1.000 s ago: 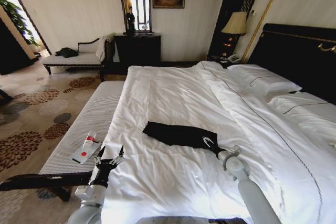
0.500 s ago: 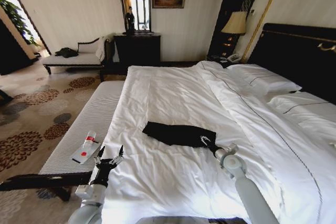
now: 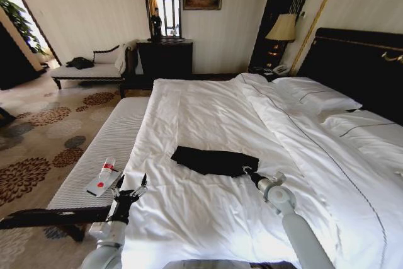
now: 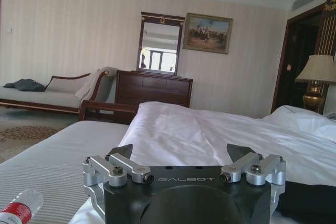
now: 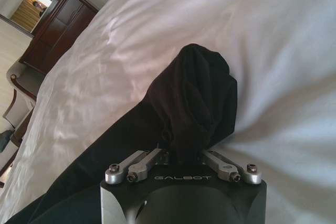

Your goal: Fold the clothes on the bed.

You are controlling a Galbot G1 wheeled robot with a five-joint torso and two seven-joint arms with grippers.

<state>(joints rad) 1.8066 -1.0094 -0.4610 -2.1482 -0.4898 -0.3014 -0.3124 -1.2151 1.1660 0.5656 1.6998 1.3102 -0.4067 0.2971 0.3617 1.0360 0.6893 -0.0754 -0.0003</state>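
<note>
- Right gripper (image 3: 245, 171) pinches the black top's (image 3: 214, 160) edge at its 4 o'clock corner.
- Left gripper (image 3: 130, 185), fingers spread, hovers at the bed's (image 3: 208, 108) 8 o'clock edge.
- Top lies mid-bed.

Head view looks down across the bed (image 3: 214, 111) toward twelve o'clock. Left wrist view sits low at the bed's edge, facing the same wall. Right wrist view hovers close over the clothes (image 5: 194, 98).
</note>
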